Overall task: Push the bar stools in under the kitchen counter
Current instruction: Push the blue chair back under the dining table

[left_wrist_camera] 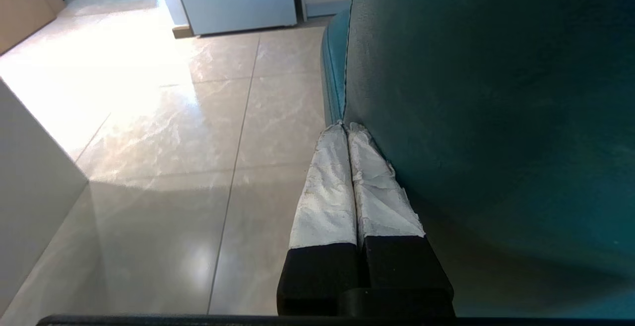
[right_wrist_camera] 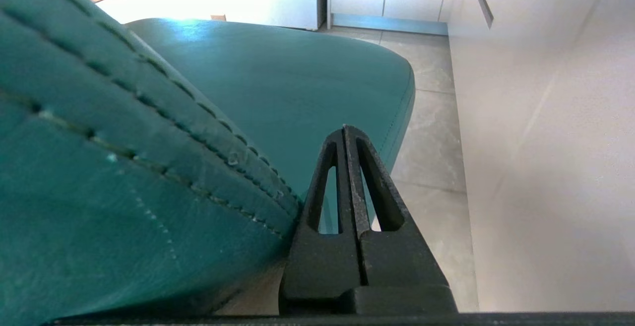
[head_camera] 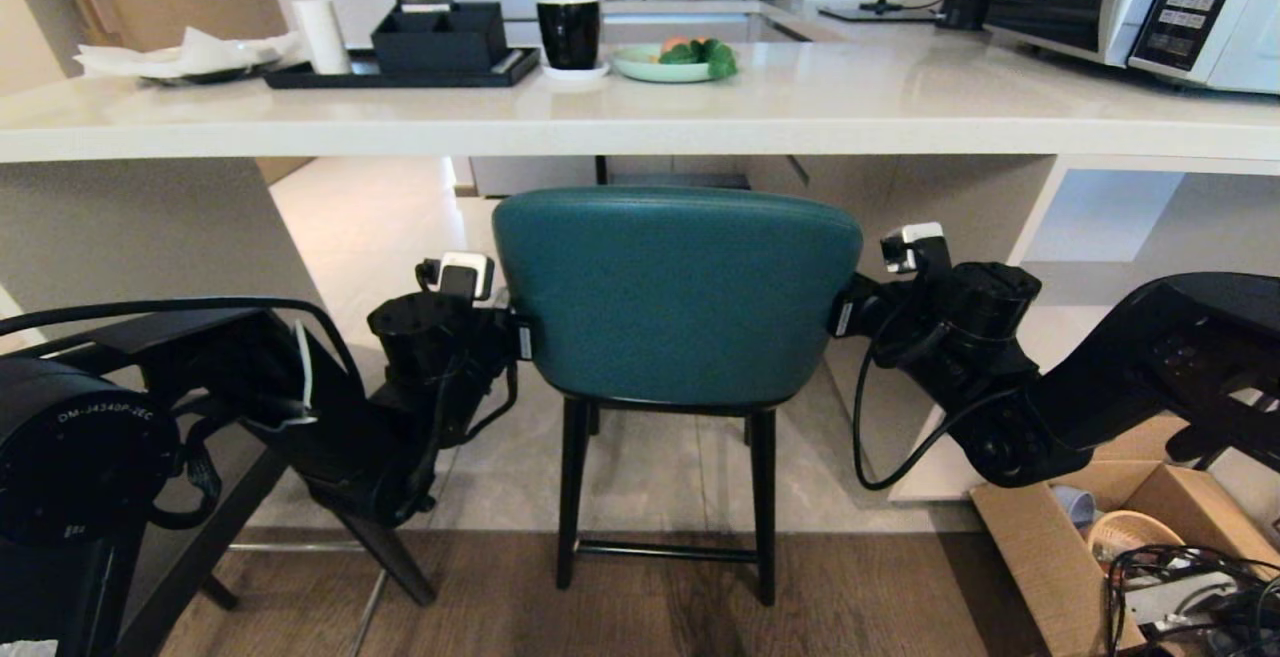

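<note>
Teal stool [head_camera: 677, 297] sits square to the counter [head_camera: 640, 117], backrest just below the front edge, seat partly under, rear legs on wood floor [head_camera: 500, 597], front ones over tile [left_wrist_camera: 208, 132]. Left gripper [left_wrist_camera: 346, 128] and right gripper [right_wrist_camera: 344, 130] both clenched empty, each pressed against a side edge of the backrest. Padded leather will give a bit; frame looks stiff, thin legs, tall, so probably tippy if shoved high. Push low on the backrest, evenly. Legs may catch at the wood-tile seam. Cardboard box [head_camera: 1040, 537] near right arm.

The teal stool [head_camera: 677, 297] back hides its seat (head view), and both grippers' fingertips sit behind its edges.
</note>
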